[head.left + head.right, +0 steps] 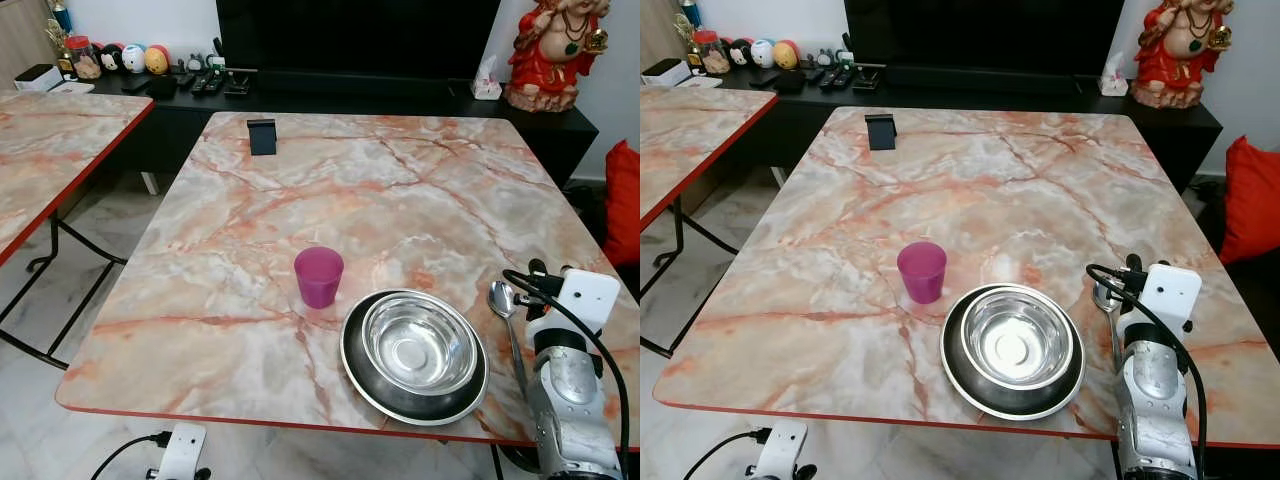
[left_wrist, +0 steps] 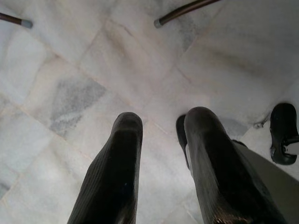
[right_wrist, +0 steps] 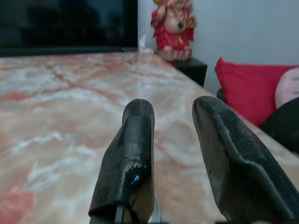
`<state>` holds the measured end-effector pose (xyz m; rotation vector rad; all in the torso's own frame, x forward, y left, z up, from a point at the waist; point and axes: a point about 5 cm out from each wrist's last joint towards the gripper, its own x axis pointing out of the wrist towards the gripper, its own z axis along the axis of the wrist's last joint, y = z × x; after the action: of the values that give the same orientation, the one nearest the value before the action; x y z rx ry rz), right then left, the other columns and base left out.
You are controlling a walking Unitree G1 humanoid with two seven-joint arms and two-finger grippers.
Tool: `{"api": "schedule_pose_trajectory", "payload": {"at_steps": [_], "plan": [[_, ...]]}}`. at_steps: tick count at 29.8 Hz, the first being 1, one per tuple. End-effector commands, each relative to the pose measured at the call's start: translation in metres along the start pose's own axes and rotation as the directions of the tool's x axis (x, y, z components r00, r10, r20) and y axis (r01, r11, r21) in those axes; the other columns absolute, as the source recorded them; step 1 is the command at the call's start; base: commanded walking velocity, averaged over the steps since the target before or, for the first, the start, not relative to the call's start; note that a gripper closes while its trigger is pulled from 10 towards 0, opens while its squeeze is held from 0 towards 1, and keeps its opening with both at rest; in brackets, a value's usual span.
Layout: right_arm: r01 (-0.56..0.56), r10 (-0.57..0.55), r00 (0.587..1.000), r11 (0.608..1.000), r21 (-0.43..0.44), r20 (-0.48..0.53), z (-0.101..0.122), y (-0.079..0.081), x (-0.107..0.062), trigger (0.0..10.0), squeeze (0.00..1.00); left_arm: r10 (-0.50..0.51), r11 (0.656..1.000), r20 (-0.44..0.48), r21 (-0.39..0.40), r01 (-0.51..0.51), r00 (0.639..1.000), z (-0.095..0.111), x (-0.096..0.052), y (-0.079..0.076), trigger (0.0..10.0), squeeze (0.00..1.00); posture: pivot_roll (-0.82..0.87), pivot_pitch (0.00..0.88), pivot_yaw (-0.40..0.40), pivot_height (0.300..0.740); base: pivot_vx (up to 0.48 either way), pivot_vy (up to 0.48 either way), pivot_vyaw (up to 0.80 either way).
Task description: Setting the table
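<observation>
The shiny silver metal spoon [image 1: 507, 320] is lying flat on the pink and white marble table [image 1: 380, 190], near the near right corner. Its round bowl end is pointing to the far side and its long handle is running toward the near edge. The right gripper [image 3: 174, 154] is sitting low over the spoon, with its two black fingers [image 3: 133, 154] a little apart. A bit of shiny metal is peeking out under the fingers, but I cannot tell if they are gripping it.

Just left of the spoon, the round shiny steel bowl [image 1: 418, 343] is sitting inside the dark round plate [image 1: 356, 368]. The plate is close to the near edge of the table. The small purple plastic cup [image 1: 318, 276] is standing upright just left and a little farther away. A small black stand [image 1: 262, 136] is sitting at the far left side. The middle and far parts of the table are open, with lots of room.

The left gripper [image 2: 161, 158] is hanging down over the pale marble floor [image 2: 93, 70], fingers apart and holding nothing.
</observation>
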<state>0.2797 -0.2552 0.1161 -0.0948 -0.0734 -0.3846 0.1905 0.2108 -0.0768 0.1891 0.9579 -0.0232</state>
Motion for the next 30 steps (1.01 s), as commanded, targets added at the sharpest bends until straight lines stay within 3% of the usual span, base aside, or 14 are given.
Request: {"api": "schedule_pose_trajectory", "payload": {"at_steps": [1,11,20,30], "plan": [[0.008,-0.008,1.0,1.0,0.0,0.03,0.004,0.0,0.002,10.0,0.0,0.007,1.0,0.002,0.008,-0.007,1.0,0.001,0.0,0.001,10.0,0.0,0.0,0.0,-0.006,0.74,0.0,0.0,0.0],[0.004,-0.003,0.992,1.0,-0.007,0.126,0.015,-0.001,0.011,10.0,0.0,0.048,0.999,0.036,-0.023,-0.047,0.998,0.013,0.001,0.008,10.0,0.0,0.03,0.0,-0.046,0.74,0.0,0.0,0.0],[0.105,-0.102,0.982,0.994,-0.011,0.159,0.018,-0.025,0.013,10.0,0.0,0.07,0.997,0.023,-0.023,-0.07,0.997,0.009,-0.001,0.02,10.0,0.0,-0.05,0.0,0.022,0.74,0.0,0.0,0.0],[0.137,-0.134,0.979,0.99,-0.009,0.153,0.01,-0.029,0.0,10.0,0.0,0.062,0.998,0.033,0.013,-0.063,0.998,0.015,0.0,0.021,10.0,0.0,-0.1,0.0,0.075,0.74,0.0,0.0,0.0]]}}
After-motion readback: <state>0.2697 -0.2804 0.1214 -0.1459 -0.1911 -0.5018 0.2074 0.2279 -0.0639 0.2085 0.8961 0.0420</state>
